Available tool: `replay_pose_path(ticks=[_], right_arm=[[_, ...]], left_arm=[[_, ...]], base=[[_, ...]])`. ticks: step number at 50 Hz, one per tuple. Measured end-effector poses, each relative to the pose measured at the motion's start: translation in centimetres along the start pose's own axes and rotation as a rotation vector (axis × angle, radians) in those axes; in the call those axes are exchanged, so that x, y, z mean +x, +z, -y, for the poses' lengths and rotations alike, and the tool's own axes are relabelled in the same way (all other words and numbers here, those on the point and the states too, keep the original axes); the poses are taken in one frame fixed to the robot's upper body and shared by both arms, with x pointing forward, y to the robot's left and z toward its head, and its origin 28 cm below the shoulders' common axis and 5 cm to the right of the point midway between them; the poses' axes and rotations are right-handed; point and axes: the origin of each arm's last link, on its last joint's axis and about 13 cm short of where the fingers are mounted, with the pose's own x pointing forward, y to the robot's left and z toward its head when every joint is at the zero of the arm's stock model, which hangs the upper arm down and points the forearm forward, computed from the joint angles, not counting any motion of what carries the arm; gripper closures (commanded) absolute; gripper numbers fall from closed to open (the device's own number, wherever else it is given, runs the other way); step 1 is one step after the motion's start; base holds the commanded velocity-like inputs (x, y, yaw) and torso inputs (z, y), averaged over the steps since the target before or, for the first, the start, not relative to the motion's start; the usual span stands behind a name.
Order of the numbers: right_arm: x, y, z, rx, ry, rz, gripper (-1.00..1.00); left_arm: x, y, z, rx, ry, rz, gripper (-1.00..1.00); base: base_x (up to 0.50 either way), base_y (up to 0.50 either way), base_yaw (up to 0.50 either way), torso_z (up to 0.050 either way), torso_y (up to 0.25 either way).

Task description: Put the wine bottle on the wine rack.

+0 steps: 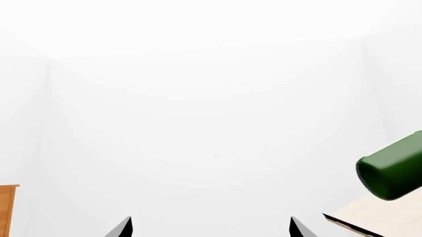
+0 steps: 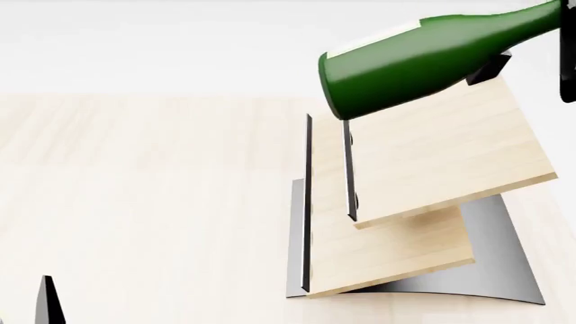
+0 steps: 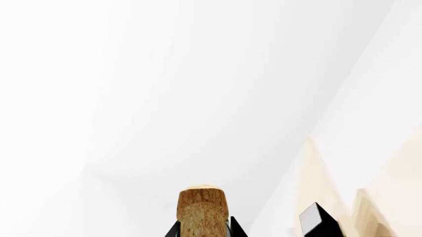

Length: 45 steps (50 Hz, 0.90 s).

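Note:
The dark green wine bottle (image 2: 414, 61) lies almost level in the air, base toward the left, just above the top board of the wine rack (image 2: 450, 162). My right gripper (image 3: 202, 230) is shut on the bottle's neck, and the tan cork (image 3: 201, 207) sticks out between its black fingers. In the head view only a black part of that gripper (image 2: 568, 67) shows at the right edge. My left gripper (image 1: 211, 228) is open and empty. It sits low at the left, apart from the bottle's base (image 1: 394, 168). One of its fingertips (image 2: 47, 302) shows in the head view.
The rack's two slanted light-wood boards with black edge strips (image 2: 308, 202) stand on a curved grey base (image 2: 504, 270) on a light-wood tabletop (image 2: 135, 189). A corner of a brown cabinet (image 1: 7, 210) shows in the left wrist view. White walls lie behind.

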Motion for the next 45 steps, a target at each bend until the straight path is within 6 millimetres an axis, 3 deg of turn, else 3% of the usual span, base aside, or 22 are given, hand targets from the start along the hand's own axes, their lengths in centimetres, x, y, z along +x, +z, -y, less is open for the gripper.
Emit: replay_pose_path(ticks=[45], right_arm=[[-0.2,-0.8,3.0,-0.030,-0.038,-0.013,1.00]], left_arm=[[0.0,-0.1,0.1,0.002,-0.004,-0.005,-1.00]], base=[[0.00,0.00,0.00,0.000,0.001]])
